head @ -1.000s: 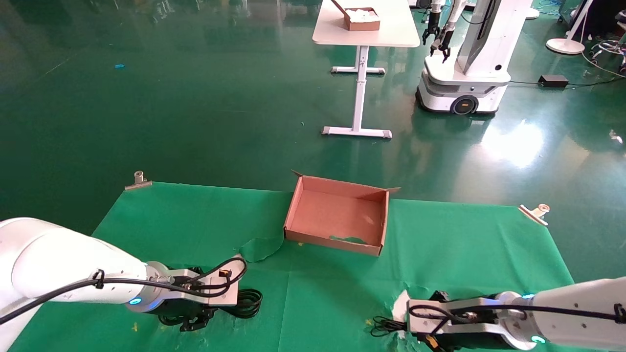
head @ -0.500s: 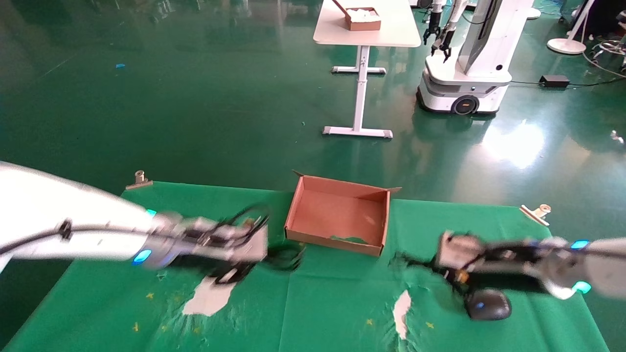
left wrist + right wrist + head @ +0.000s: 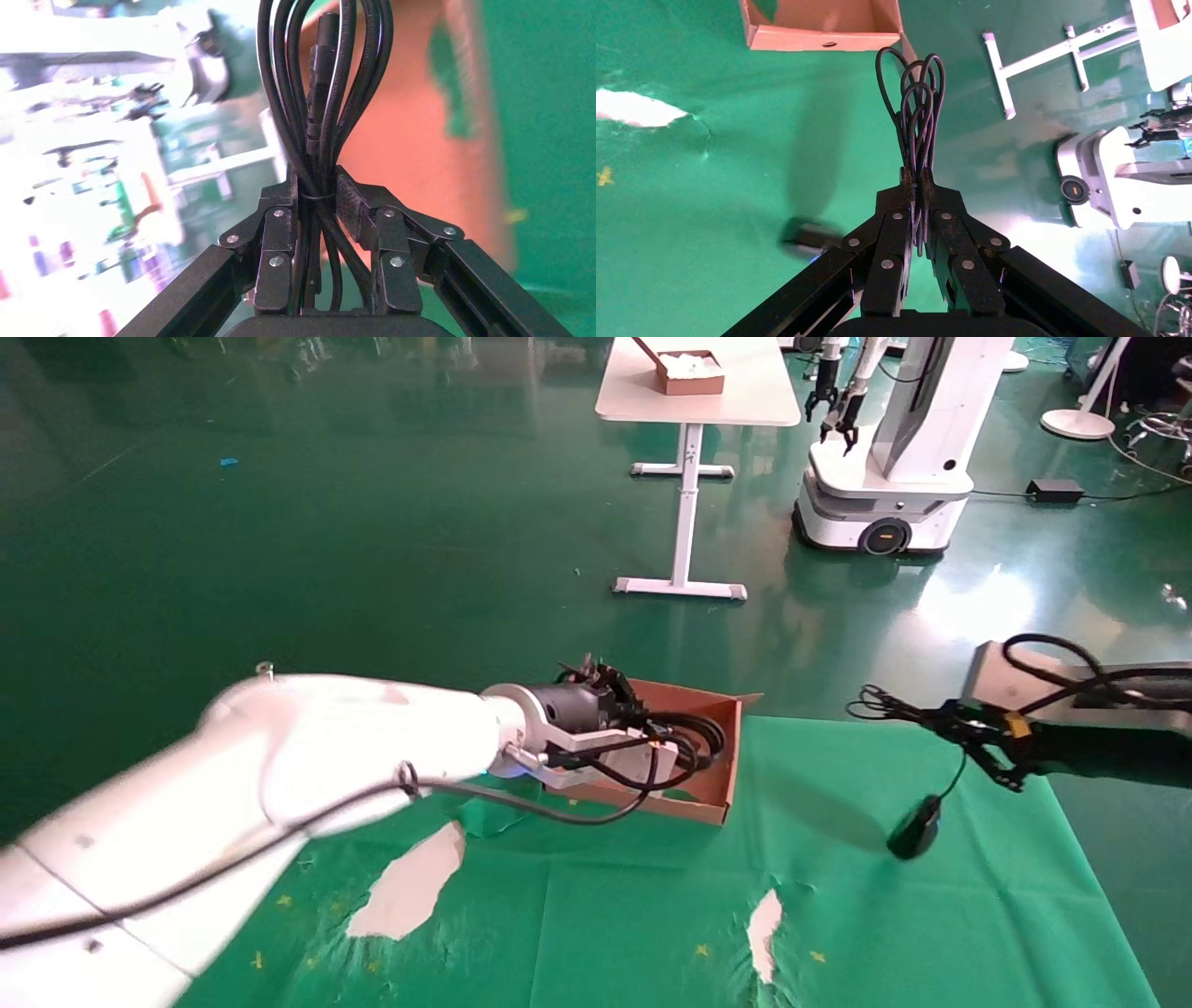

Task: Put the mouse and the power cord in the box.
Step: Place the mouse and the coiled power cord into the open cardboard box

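left gripper [image 3: 320,203]: clamped on power cord [image 3: 689,740], over the box [image 3: 717,784] | right gripper [image 3: 918,184]: clamped on bundled cable, right of box; mouse [image 3: 914,828] dangling above green cloth [image 3: 605,915]

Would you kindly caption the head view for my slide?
Left gripper carries power cord over box; right gripper dangles mouse by its cable.

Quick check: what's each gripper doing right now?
Left gripper: shut on the power cord, over the box.
Right gripper: shut on the mouse's cable; mouse dangles.
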You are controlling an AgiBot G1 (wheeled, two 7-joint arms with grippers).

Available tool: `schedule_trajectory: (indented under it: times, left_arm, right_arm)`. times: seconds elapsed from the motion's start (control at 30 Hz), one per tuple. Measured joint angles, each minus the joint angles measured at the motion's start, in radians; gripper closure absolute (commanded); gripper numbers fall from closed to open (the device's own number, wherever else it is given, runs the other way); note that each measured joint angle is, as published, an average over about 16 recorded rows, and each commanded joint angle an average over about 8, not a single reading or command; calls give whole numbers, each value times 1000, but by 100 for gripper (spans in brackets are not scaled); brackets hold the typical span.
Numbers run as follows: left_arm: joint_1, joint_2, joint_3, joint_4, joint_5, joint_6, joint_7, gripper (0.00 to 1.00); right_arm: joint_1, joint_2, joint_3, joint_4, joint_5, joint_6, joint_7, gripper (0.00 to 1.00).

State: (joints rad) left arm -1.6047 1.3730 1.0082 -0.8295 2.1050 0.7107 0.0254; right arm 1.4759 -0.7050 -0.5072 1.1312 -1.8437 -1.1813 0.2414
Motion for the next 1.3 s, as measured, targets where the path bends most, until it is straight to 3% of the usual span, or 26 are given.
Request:
schedule_trajectory:
  times: [0.1,0.13,0.47,0.83,1.07,1.3]
  left_arm:
    - [0,3,78,30,-11,-92,18,4]
    - [-1,4,101,39,-16,-117,17,0]
    - [-39,4,280,76,-89,-228,-41,0]
    - [-110,-12,368,187,-119,-270,-135,0]
    - [-177,-81,391,244,-72,-213,-240,0]
    - [-222,-222,413,71,18,-66,-390,0]
  right_arm:
    - [-1,13,3,23,-1,-7,18,100]
    - [-2,16,3,31,-1,-9,24,100]
    - [-13,6,0,77,-4,-7,54,100]
    - [24,-55,-6,85,-4,13,29,100]
    - [79,-147,-18,41,-16,52,-23,100]
    - [141,-302,-48,-105,-46,134,-122,100]
